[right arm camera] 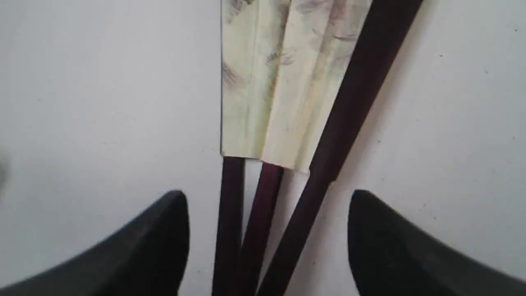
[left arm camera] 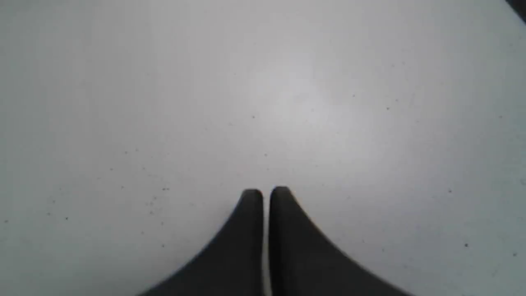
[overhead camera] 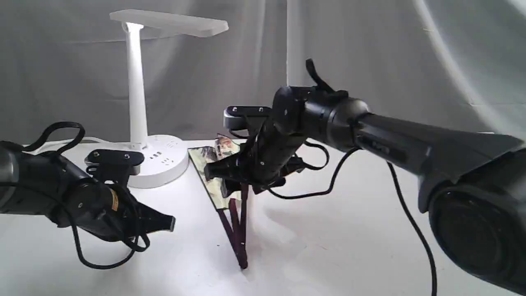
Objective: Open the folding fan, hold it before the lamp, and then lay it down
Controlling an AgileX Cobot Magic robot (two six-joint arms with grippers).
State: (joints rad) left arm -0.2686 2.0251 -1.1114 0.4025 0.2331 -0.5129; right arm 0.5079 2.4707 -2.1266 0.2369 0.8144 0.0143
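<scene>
The folding fan (overhead camera: 237, 230) lies on the white table (overhead camera: 349, 246), spread only a little, its pivot toward the front and its cream leaf toward the lamp (overhead camera: 137, 102). The white lamp stands at the back left, its head lit. My right gripper (overhead camera: 224, 181) hovers low over the fan's middle. In the right wrist view the right gripper (right arm camera: 267, 201) is open, and the maroon ribs of the fan (right arm camera: 283, 102) run between the fingers without touching them. My left gripper (overhead camera: 170, 224) hangs at the front left, shut and empty; the left wrist view shows this gripper (left arm camera: 266, 193) over bare table.
A grey curtain (overhead camera: 370, 61) closes off the back. The lamp's round base (overhead camera: 164, 160) with sockets sits just left of the fan's leaf. Black cables (overhead camera: 328, 181) hang from the right arm above the table.
</scene>
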